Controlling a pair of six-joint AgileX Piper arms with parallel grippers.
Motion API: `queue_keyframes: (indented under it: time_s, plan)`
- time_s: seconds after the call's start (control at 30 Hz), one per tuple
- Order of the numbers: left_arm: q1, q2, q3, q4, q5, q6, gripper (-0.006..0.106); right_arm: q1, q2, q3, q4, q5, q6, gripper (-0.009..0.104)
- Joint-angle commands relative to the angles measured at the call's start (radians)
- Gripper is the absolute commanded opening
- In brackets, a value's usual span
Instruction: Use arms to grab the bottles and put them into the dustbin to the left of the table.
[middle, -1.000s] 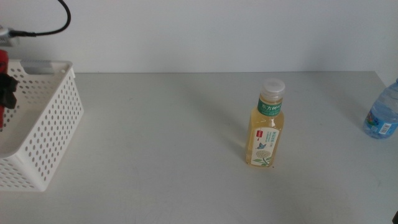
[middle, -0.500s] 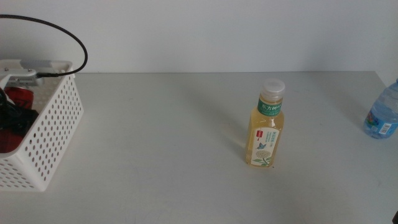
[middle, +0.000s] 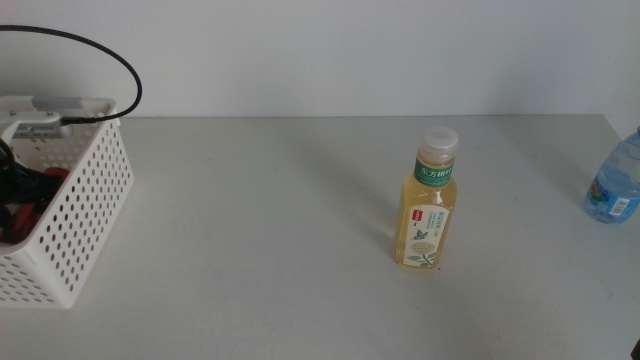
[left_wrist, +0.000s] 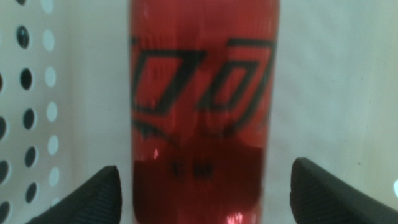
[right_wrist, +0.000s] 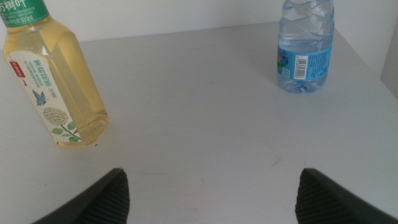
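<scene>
The left gripper (left_wrist: 202, 186) sat down inside the white dustbin (middle: 85, 215) at the table's left edge, and in the middle view only dark parts of it and a black cable (middle: 110, 55) showed above the perforated wall. Its 2 jaws stood spread wide, with clear gaps between each of them and the red can (left_wrist: 202, 106). The can lay inside the bin between the jaws, its long axis running up and down across the wrist camera's picture; its printed side faced the camera. A holed wall of the bin ran along 1 side of it.

The yellow tea bottle (middle: 428, 200) stood upright on the grey table (middle: 250, 230), right of centre, white cap up. The clear water bottle (middle: 615, 180) stood upright too, at the table's far right edge and well apart from the tea bottle, its cap cut off by the picture.

The right gripper (right_wrist: 205, 193) waited low over the table, jaws wide open and holding nothing, facing both standing bottles.
</scene>
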Motion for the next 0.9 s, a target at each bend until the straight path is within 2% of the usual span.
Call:
queue_keyframes:
  time_s: [0.0,0.07,0.43,0.67,0.77,0.87]
  plan:
    - [0.000,-0.063,-0.030,-0.019,0.008,-0.011,0.094,-0.006,-0.022,-0.010,-0.012,-0.075,-0.008,0.073]
    - [0.000,-0.072,-0.030,-0.030,0.032,-0.011,0.094,-0.006,-0.022,-0.010,-0.012,-0.075,-0.008,0.073]
    - [-0.017,-0.273,-0.030,-0.204,0.069,-0.015,0.094,-0.006,-0.022,-0.010,-0.012,-0.075,-0.008,0.073]
    - [-0.118,-0.443,-0.030,-0.210,0.112,0.003,0.094,-0.006,-0.022,-0.010,-0.012,-0.075,-0.008,0.073]
    - [-0.218,-0.500,-0.028,-0.177,0.108,-0.003,0.094,-0.006,-0.022,-0.010,-0.012,-0.075,-0.008,0.073]
    - [-0.365,-0.560,0.013,-0.113,0.071,-0.102,0.094,-0.006,-0.022,-0.010,-0.012,-0.075,-0.008,0.073]
